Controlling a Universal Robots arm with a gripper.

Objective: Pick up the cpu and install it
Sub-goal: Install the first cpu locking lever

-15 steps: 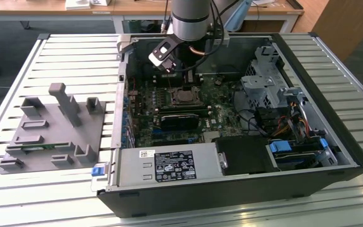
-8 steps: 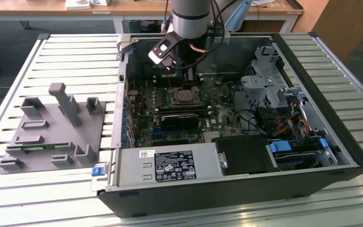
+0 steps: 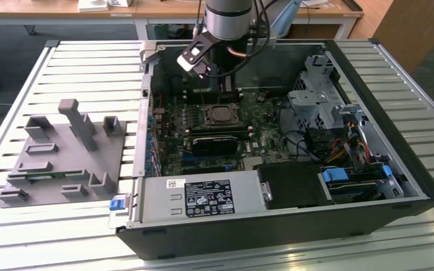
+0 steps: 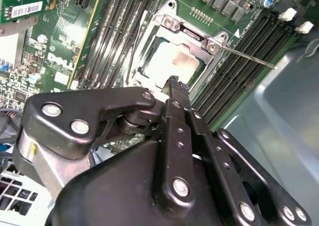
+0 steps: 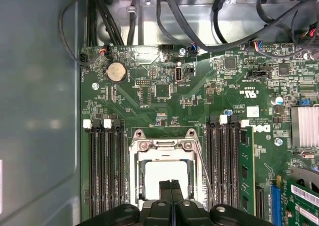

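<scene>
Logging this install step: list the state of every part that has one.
gripper, shut, empty, over the cpu.
cpu, lying in the socket.
socket lever, sticking out from the socket.
computer case, side open.
memory stick, plugged in beside the socket.

Open computer case (image 3: 277,228) on slatted table (image 3: 89,73); grey fixture block (image 3: 59,164) beside.

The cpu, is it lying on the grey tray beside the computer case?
No, the exterior view shows the cpu sitting in the socket inside the case, away from the grey tray.
</scene>
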